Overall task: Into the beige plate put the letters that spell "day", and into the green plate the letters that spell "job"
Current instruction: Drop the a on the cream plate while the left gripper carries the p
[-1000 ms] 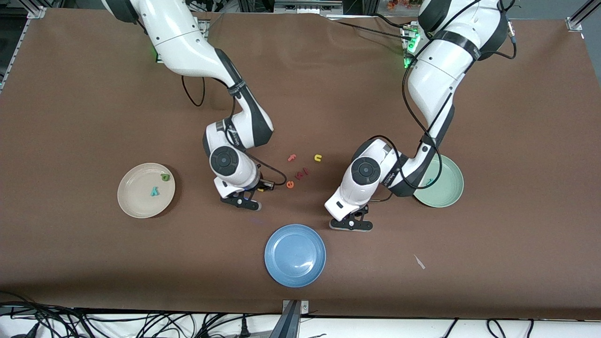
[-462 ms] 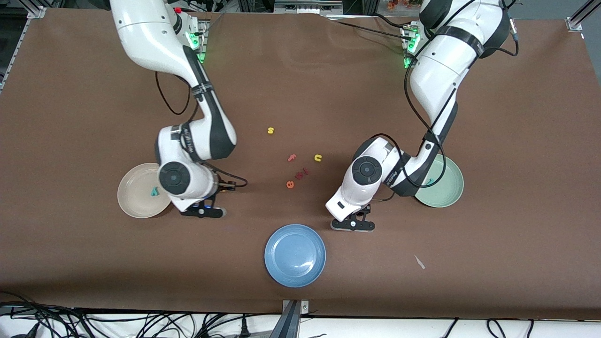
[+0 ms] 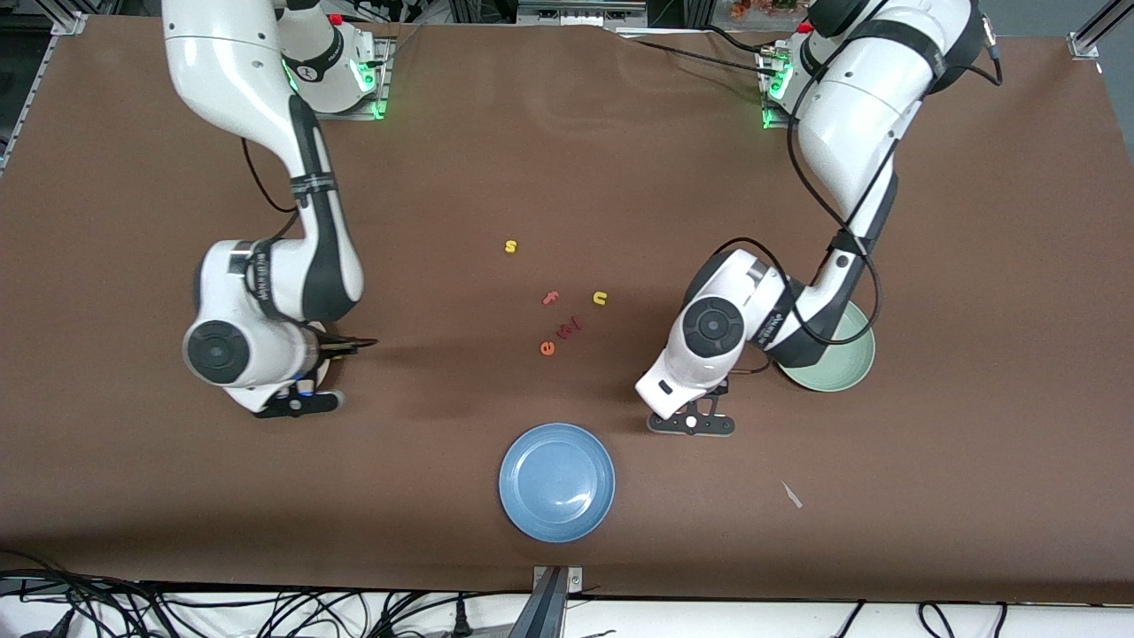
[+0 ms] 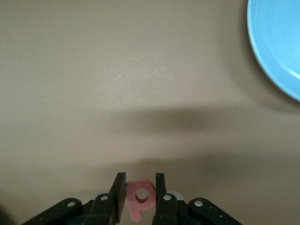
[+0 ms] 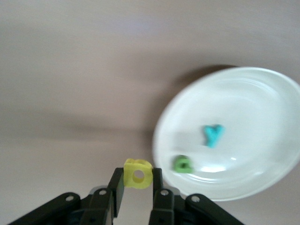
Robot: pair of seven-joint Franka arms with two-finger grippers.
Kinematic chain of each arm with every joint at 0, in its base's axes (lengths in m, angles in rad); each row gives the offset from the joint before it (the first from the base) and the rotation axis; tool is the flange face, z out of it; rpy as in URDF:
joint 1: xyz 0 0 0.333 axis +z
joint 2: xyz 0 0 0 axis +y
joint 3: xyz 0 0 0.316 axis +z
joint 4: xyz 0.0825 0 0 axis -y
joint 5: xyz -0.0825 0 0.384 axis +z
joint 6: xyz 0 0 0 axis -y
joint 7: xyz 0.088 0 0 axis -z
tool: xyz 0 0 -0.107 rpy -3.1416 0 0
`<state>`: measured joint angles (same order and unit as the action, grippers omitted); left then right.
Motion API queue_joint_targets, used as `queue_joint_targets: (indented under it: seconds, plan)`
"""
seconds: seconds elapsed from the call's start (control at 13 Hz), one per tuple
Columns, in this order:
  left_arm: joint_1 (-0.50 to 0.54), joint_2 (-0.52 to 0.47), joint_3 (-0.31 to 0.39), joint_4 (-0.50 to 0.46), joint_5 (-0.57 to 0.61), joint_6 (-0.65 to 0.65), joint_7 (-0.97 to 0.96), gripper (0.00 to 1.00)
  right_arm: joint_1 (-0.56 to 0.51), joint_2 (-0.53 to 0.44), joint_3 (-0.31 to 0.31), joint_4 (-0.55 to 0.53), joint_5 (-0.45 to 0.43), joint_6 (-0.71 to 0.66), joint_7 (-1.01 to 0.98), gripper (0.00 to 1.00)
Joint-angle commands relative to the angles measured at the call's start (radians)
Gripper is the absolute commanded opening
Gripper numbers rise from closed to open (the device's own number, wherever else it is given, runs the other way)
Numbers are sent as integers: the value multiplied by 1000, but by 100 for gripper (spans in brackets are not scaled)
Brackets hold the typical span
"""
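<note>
The right gripper (image 5: 136,187) has its jaws clamped on the yellow "a" (image 5: 137,174) beside the beige plate (image 5: 262,89), the left gripper (image 4: 140,193) grips the red "b" (image 4: 139,196) over the surface; foam seems light, soft, best pinched flatwise.

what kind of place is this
Probably a robot lab bench: two white arms bolted to a brown-covered table, loose cables along its edge, and sorting props like the blue plate and foam letters.

I count three plates: beige plate (image 5: 262,93), green plate (image 3: 842,368), blue plate (image 3: 556,481). Loose letters on the table: six, I think (image 3: 547,348).
</note>
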<state>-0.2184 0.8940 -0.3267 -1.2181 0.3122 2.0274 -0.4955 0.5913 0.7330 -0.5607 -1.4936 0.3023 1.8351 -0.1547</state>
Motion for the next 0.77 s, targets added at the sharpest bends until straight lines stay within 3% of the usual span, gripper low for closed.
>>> queue_joint_targets:
  seconds: [0.0, 0.23, 0.31, 0.38, 0.46, 0.69]
  plan:
    - [140, -58, -98, -75, 7, -71, 192, 0, -72, -17, -12, -54, 8, 4, -115, 16]
    - [221, -133, -100, -185, 11, -73, 357, 0, -126, 14, -10, -50, 12, 44, -164, 18]
    - [258, -154, -100, -228, 13, -65, 424, 0, -126, 22, -8, -47, 11, 49, -164, 41]
    - [289, -180, -100, -271, 18, -52, 483, 0, -126, 23, -8, -43, 17, 47, -161, 85]
    - [319, -210, -101, -332, 19, -18, 538, 0, -125, 17, -8, -30, 24, 35, -166, 100]
    - [414, -323, -101, -533, 21, 92, 659, 0, -99, -4, -5, 10, 27, -28, -157, 100]
